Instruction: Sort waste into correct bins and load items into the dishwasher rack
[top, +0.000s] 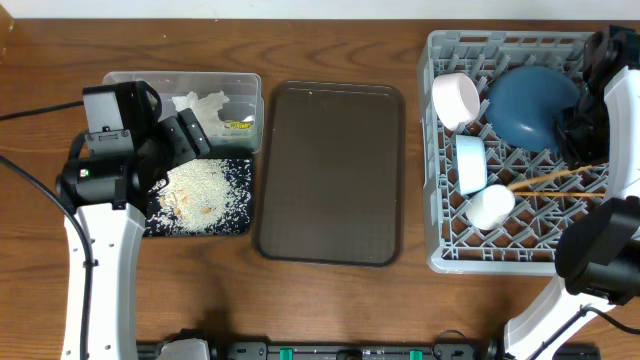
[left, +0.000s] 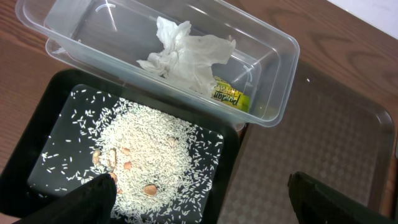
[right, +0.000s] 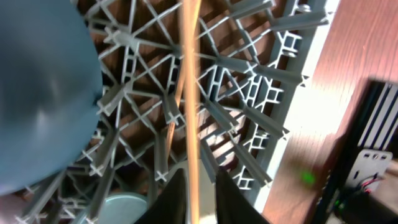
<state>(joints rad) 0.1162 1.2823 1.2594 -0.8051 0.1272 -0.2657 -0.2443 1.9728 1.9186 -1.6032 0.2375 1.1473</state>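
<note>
Crumpled tissue (left: 186, 53) and a yellow wrapper (left: 227, 98) lie in the clear tub (top: 115, 82). Rice (left: 149, 155) is heaped in the black tray (left: 43, 118). My left gripper (left: 200, 190) hangs wide open over the tray's far edge, holding nothing. The grey rack (top: 440, 255) holds the dark-blue bowl (top: 530, 105), a white cup (top: 455, 98), the light-blue bowl (top: 470, 163) and a white bowl (top: 490, 207). The chopsticks (right: 189, 93) lie across the rack's lattice. My right gripper (right: 198, 199) stands around their end, jaws slightly apart, with a thin gap on one side.
A large brown tray (top: 330, 170) lies between the bins and the rack. Several orange-brown bits sit among the rice. The right arm's base (top: 600, 260) stands beside the rack's near right corner. Bare wooden table (top: 330, 310) runs along the front.
</note>
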